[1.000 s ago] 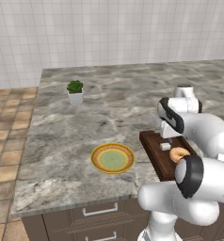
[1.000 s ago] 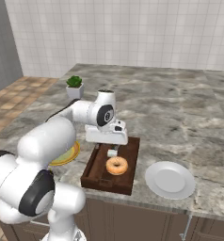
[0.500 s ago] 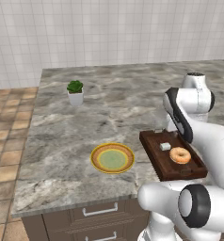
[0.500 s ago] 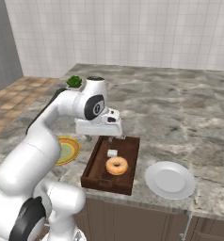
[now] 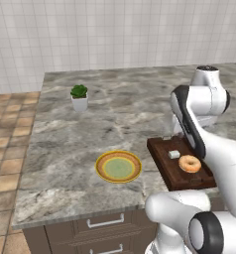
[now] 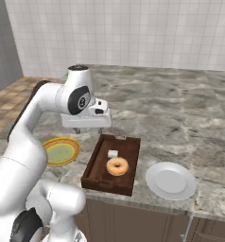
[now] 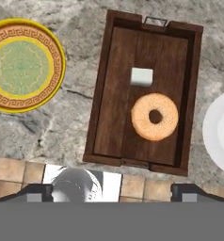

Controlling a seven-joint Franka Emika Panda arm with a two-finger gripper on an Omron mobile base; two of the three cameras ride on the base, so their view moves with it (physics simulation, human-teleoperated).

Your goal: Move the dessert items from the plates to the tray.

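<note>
Both the glazed donut (image 7: 155, 116) and the pale cube (image 7: 141, 76) lie in the wooden tray (image 7: 104, 99), apart from each other. From the right, the gripper (image 6: 88, 128) hangs wide open and empty above the counter (image 6: 190, 108), just beyond the tray's far end. The white plate (image 6: 170, 180) sits bare right of the tray, while the left view shows the yellow-rimmed plate (image 5: 118, 166) and a potted plant (image 5: 79, 96).

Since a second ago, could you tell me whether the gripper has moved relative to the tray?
Yes. The gripper has risen away from the tray: earlier it hung low over the tray's far end, and now it stands open, well above that end.
</note>
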